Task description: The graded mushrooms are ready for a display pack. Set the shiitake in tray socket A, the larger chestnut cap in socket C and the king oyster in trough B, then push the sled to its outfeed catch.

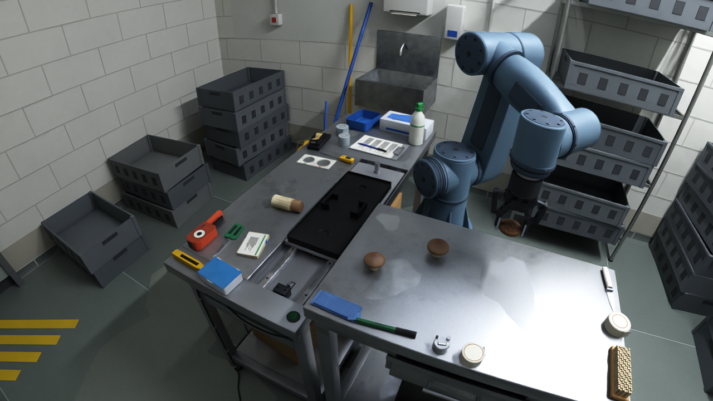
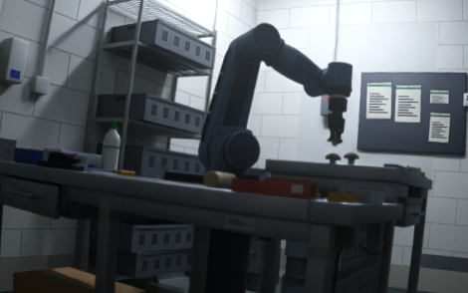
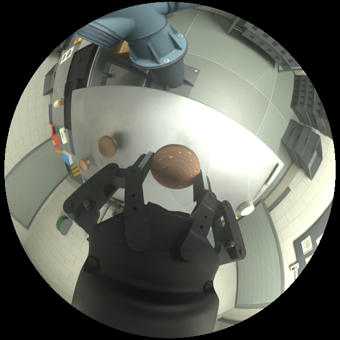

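Note:
Two chestnut caps stand apart on the steel table, the larger one [image 1: 438,246] further back than the smaller one [image 1: 374,260]. The black tray [image 1: 339,206] sits on its sled on the rails of the left bench, with its sockets empty. The king oyster [image 1: 287,203] lies on its side on the bench, left of the tray. The speckled brown shiitake [image 3: 174,167] hangs in the air above the far edge of the steel table, well right of the tray. My gripper [image 1: 513,225] is closed around the shiitake and holds it above the table.
Behind the table stand the arm's blue base [image 1: 448,174] and a rack of grey crates [image 1: 598,149]. A blue scraper [image 1: 336,304], a small knife, two round tins and a brush [image 1: 620,371] lie along the table's near and right edges. Tools and boxes crowd the left bench.

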You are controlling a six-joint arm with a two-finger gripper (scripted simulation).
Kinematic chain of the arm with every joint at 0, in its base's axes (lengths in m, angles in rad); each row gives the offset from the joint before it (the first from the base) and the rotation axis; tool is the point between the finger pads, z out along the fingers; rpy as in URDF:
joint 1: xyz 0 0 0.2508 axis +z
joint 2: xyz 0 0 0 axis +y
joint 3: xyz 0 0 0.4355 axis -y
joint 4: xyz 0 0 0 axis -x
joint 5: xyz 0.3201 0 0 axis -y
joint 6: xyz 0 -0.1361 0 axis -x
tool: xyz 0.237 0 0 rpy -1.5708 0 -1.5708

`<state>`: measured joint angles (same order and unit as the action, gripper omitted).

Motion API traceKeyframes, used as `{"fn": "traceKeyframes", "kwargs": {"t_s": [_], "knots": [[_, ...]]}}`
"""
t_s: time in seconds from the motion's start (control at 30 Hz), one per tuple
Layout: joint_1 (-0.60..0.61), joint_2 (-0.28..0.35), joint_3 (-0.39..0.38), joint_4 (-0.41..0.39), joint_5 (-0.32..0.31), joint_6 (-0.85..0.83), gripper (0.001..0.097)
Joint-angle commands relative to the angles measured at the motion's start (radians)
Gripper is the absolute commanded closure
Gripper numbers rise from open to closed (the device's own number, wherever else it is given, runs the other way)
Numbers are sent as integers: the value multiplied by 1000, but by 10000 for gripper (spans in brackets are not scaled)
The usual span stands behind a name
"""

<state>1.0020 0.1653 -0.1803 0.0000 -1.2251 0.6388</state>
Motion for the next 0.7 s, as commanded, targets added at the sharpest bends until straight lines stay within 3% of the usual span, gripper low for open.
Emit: {"fn": "traceKeyframes", "kwargs": {"t_s": [0.0, 0.67], "knots": [[-3, -12, -13, 0, 2, 3, 901], [-121, -301, -306, 0, 6, 121, 901]]}}
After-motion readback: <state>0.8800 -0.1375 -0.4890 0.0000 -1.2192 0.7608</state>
